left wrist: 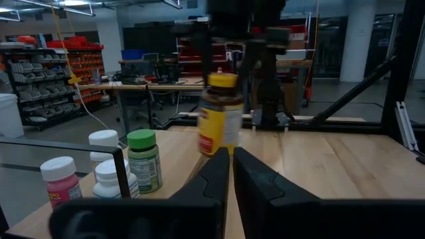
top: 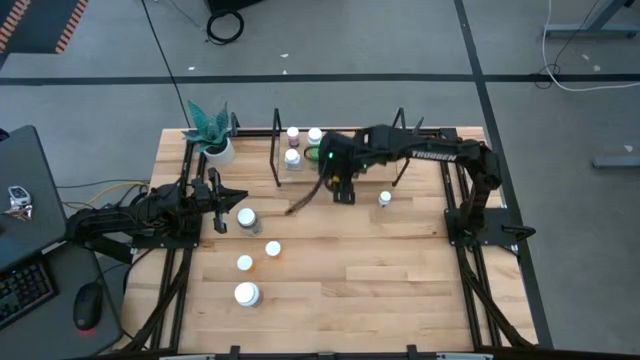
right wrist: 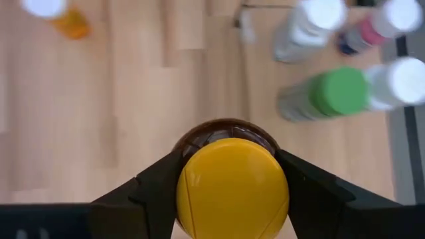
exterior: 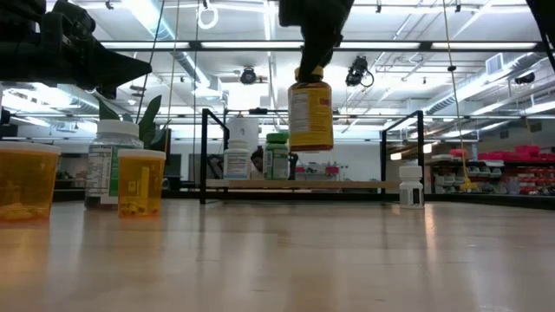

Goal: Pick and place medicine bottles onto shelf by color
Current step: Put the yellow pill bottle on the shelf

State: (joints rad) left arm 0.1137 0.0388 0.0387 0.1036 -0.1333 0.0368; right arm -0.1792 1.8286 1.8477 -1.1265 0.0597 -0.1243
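My right gripper (exterior: pixel 312 61) is shut on the large yellow-capped bottle (exterior: pixel 310 113), held in the air in front of the shelf (exterior: pixel 303 184). In the high view the right gripper (top: pixel 342 187) hides this bottle. On the shelf's left end stand a green-capped bottle (left wrist: pixel 143 159), a pink-purple one (left wrist: pixel 61 180) and two white-capped ones (top: pixel 315 135). My left gripper (top: pixel 222 195) is shut and empty at the table's left, beside a white-capped bottle (top: pixel 246 218). My right gripper pinches the bottle's yellow cap (right wrist: pixel 232 186) between its two fingers (right wrist: pixel 156 182), one on each side. The fingers come from above, pointing down. The bottle hangs upright below them, lifted clear of the table and higher than the shelf board.
Loose bottles stand on the table: an orange one (top: pixel 272 249), white-capped ones (top: pixel 244 263) (top: pixel 246 294) at front left, and a small white one (top: pixel 385 198) right of my right gripper. A potted teal plant (top: pixel 212 135) stands at the far left. Black wire uprights (top: pixel 276 150) frame the shelf.
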